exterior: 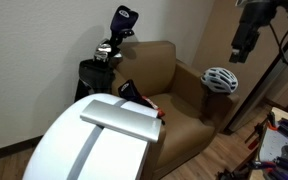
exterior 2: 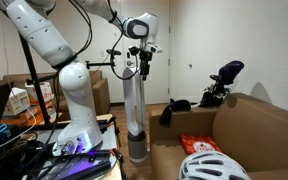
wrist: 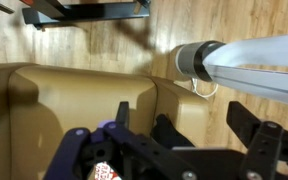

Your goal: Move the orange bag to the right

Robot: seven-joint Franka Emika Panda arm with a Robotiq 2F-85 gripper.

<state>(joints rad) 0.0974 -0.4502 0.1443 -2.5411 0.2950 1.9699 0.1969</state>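
The gripper (exterior 2: pixel 144 68) is held high in the air, well above the brown armchair (exterior 2: pixel 249 125). In the wrist view its fingers are seen spread apart, and nothing is held between them.

The orange bag (exterior 2: pixel 199 145) is seen lying flat on the seat of the armchair in an exterior view (it is a small red-orange packet with pale marks). Only a small bit of the bag (wrist: pixel 104 172) is shown at the bottom edge of the wrist view, under the dark parts of the gripper.

A white helmet (exterior: pixel 221 80) is set on the arm of the chair. In an exterior view the helmet (exterior 2: pixel 212 168) is seen near the bag, at the very bottom.

A black golf bag (exterior: pixel 109 55) is stood behind the chair, by the wall. A black thing is laid over an arm of the chair. A white pole (exterior 2: pixel 134 110) is stood upright just beside the chair, and the wood floor (wrist: pixel 84 35) is seen around it. Part of the seat is hidden in an exterior view by a big white rounded thing (exterior: pixel 94 145).
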